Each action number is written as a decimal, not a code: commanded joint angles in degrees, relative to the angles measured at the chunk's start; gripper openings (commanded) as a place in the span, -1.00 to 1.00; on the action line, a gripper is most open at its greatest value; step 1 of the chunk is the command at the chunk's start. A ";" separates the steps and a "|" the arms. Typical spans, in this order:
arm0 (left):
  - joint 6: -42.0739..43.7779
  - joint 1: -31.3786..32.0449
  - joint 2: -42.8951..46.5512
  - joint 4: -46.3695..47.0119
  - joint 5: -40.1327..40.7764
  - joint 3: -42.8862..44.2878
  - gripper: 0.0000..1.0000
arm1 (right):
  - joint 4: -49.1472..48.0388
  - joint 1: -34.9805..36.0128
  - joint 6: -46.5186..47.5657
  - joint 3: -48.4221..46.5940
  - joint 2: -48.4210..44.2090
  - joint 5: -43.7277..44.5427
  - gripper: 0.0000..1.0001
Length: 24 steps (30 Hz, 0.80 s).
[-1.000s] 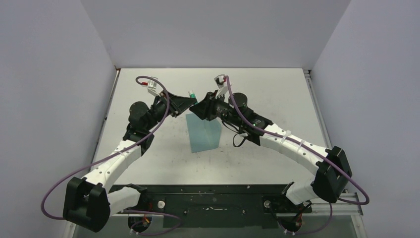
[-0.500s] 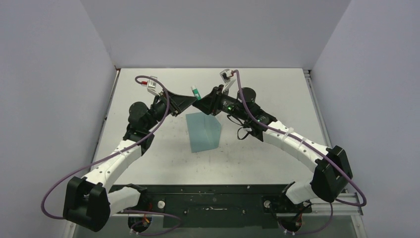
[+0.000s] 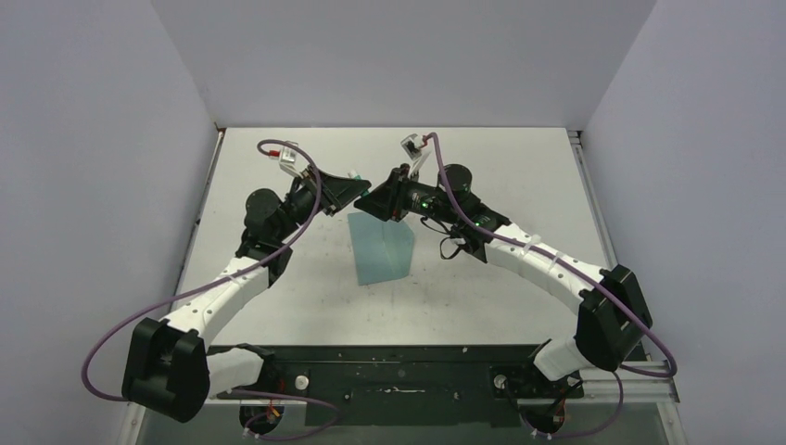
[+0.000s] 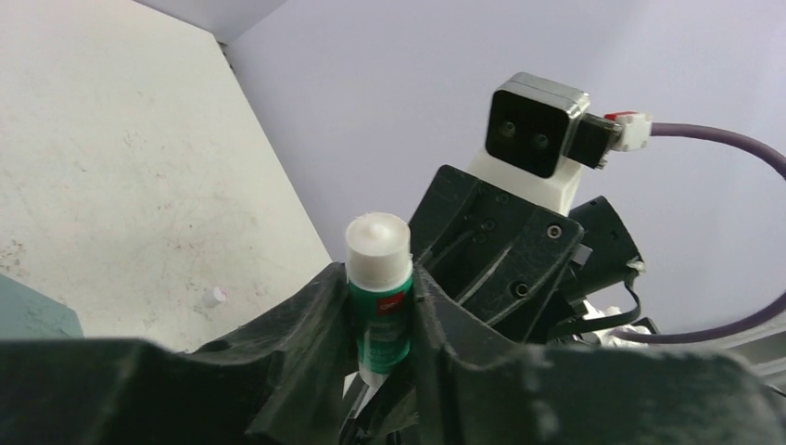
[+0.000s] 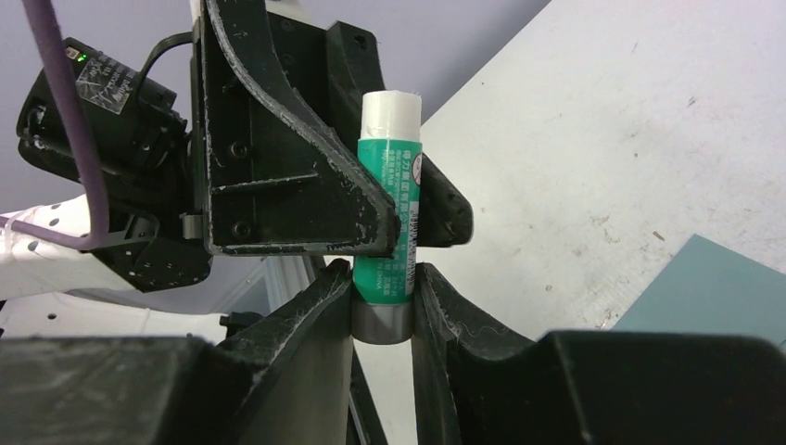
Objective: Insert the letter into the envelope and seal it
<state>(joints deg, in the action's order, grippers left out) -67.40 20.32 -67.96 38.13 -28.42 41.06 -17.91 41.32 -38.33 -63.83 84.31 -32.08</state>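
Note:
The teal envelope (image 3: 382, 248) lies flat on the table below both grippers; a corner of it shows in the right wrist view (image 5: 718, 283). The letter is not in view. A green glue stick (image 5: 389, 222) with a white end is held between both grippers above the table. My left gripper (image 4: 380, 324) is shut on its green body (image 4: 380, 297), white end up. My right gripper (image 5: 383, 315) is shut on its grey base. In the top view the left gripper (image 3: 355, 191) and right gripper (image 3: 368, 198) meet tip to tip behind the envelope's far edge.
The white table (image 3: 519, 167) is enclosed by grey walls on three sides. A small white bit (image 4: 215, 297) lies on the table to the right of the envelope. The arm bases sit on a black rail (image 3: 399, 375) at the near edge.
The right gripper swung slightly right and then back left against the left gripper. The glue stick, which showed between the two before, is now mostly covered. The envelope has not moved.

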 commanded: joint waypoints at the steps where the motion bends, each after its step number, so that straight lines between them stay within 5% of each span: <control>1: -0.61 0.34 -1.09 4.80 -1.49 1.58 -0.61 | -4.92 -0.62 -0.94 -1.08 -0.24 -2.23 -0.89; 3: -0.47 0.50 -0.95 4.93 -1.63 1.52 -0.93 | -5.45 -1.15 -1.62 -1.09 -0.15 -2.73 -0.89; 5: -0.37 0.51 -0.58 5.00 -1.41 1.56 -1.00 | -5.73 -1.56 -2.21 -1.18 -0.03 -3.42 -0.83; 6: -0.37 0.51 -0.18 4.91 -0.96 1.60 -1.00 | -5.50 -1.92 -2.30 -1.26 -0.08 -3.89 -0.61; 7: -0.30 0.47 0.34 4.21 -0.12 1.88 -1.00 | -5.35 -2.18 -2.25 -1.09 -0.33 -4.03 0.06; 8: -0.17 0.43 0.86 2.77 1.02 2.33 -1.00 | -5.11 -2.40 -1.78 -0.55 -1.10 -3.13 0.43; 11: 0.68 0.45 2.37 -2.22 4.27 4.28 -1.00 | -3.46 -2.47 1.32 1.49 -4.32 2.17 0.81; 14: 0.11 0.43 3.08 -4.30 5.11 5.09 -1.00 | 0.43 -1.99 5.21 0.56 -4.86 4.53 0.78; 24: -0.70 -0.45 2.23 -4.16 3.09 4.93 -1.00 | 2.96 0.94 7.47 -2.95 -2.75 7.89 0.18</control>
<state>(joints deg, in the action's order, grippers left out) -68.14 20.18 -66.54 33.04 -25.08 43.90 -12.69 42.00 -31.73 -63.96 81.93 -26.26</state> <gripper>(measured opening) 0.210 0.627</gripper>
